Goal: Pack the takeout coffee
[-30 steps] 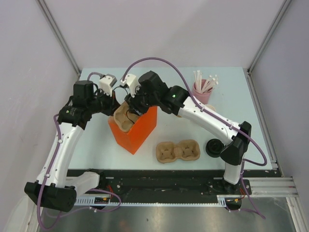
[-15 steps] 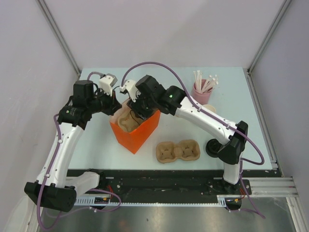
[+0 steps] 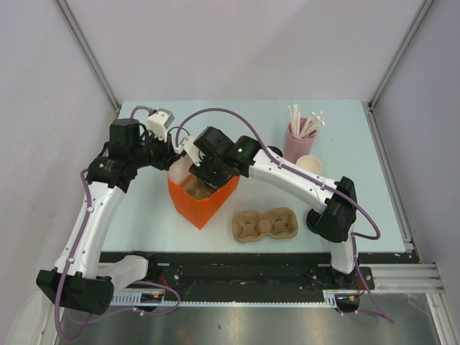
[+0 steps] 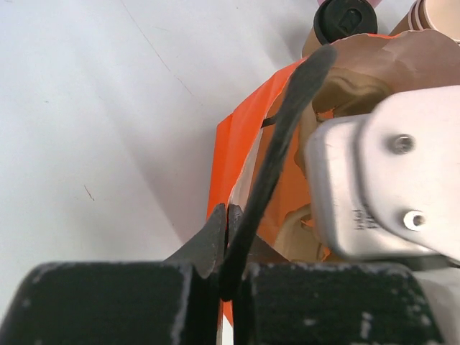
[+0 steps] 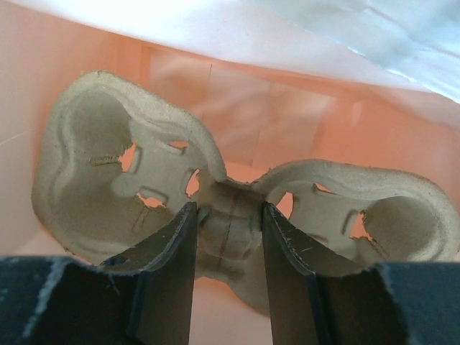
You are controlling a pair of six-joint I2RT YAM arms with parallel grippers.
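The takeout coffee point(image 4: 343, 20), a brown cup with a black lid, shows at the top of the left wrist view; the right arm partly hides it in the top view. An orange paper bag point(image 3: 202, 201) stands open at table centre-left. My left gripper point(image 3: 172, 154) is shut on the bag's upper edge point(image 4: 237, 154), with the black handle point(image 4: 287, 122) running past its jaws point(image 4: 227, 213). My right gripper point(image 3: 202, 178) reaches down inside the bag. It is shut on the centre post of a pulp cup carrier point(image 5: 108, 154), jaws point(image 5: 228, 215) on either side of it.
A second pulp carrier point(image 3: 264, 224) lies on the table right of the bag. A pink straw holder point(image 3: 299, 141) and a stack of lidless cups point(image 3: 309, 164) stand at the back right. The right arm's elbow point(image 3: 332, 215) sits low over the table's right front.
My right gripper has moved down into the bag with the carrier. The bag has shifted slightly right and stands more upright. The left gripper keeps its hold.
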